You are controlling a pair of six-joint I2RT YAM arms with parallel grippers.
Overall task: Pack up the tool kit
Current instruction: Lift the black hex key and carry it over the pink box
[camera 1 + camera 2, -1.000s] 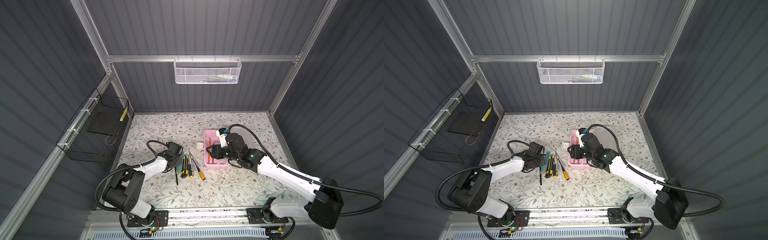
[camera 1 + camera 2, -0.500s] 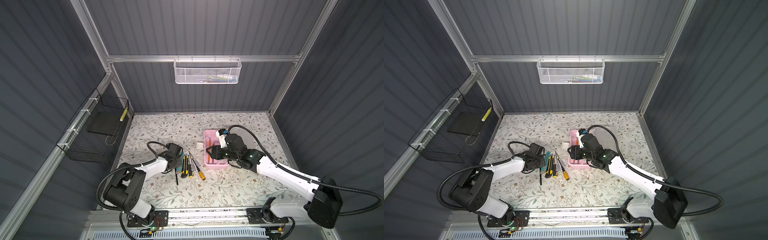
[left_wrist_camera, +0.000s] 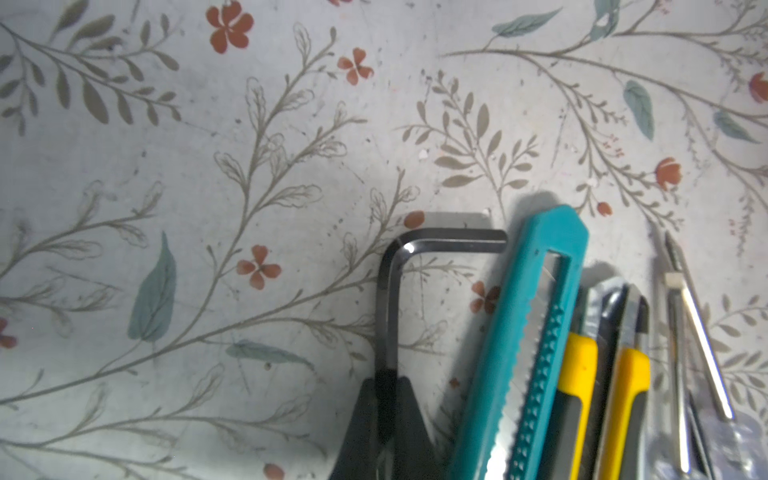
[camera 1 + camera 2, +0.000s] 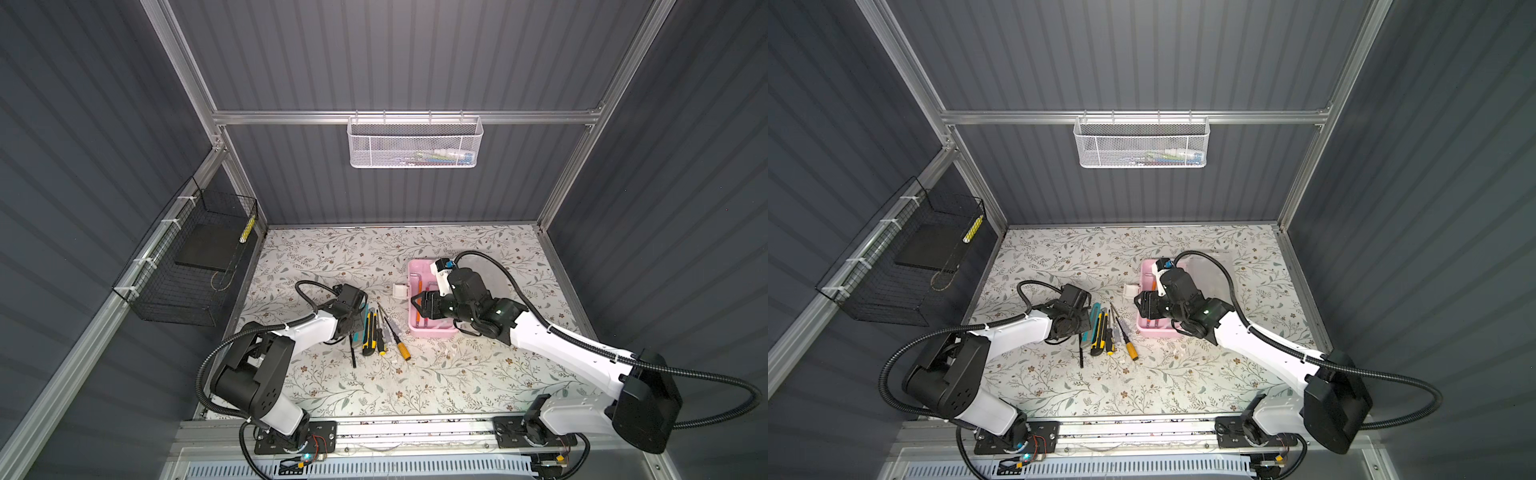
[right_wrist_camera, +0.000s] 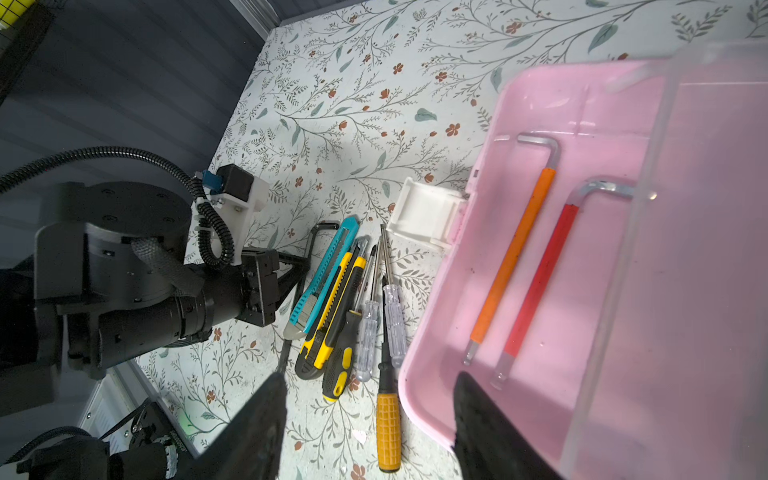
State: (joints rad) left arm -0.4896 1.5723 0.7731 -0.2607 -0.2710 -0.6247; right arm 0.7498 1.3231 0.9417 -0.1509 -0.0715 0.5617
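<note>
Gripping the long leg of the black hex key (image 3: pixel 387 299), the left claw (image 3: pixel 386 390) is pinched fully shut on it at the left end of the row of loose tools on the table (image 4: pixel 415 386). The key looks to be lying flat on the floral surface, so I'd judge the step in hand to be picking it up for packing. The tool kit box (image 4: pixel 430 330) sits open just right of that row, its frosted lid (image 5: pixel 706 208) laid back on the right side. An orange-sleeved hex key (image 5: pixel 515 249) and a red-sleeved hex key (image 5: pixel 540 274) lie inside it. The next move calls for a clean lift clear of the teal utility knife (image 3: pixel 536 299), which lies just beside the key. After that comes a carry to the right, over the yellow utility knives (image 5: pixel 332 307) and the screwdrivers (image 5: pixel 388 409), to the pink base. The left arm reaches in low from the near left, wrist tipped down onto the tools. The right arm stretches from the near right to the box. The right claw (image 4: pixel 417 305) hangs over the box's left wall, jaws partly apart and holding nothing, and I'd expect it must make room there.
</note>
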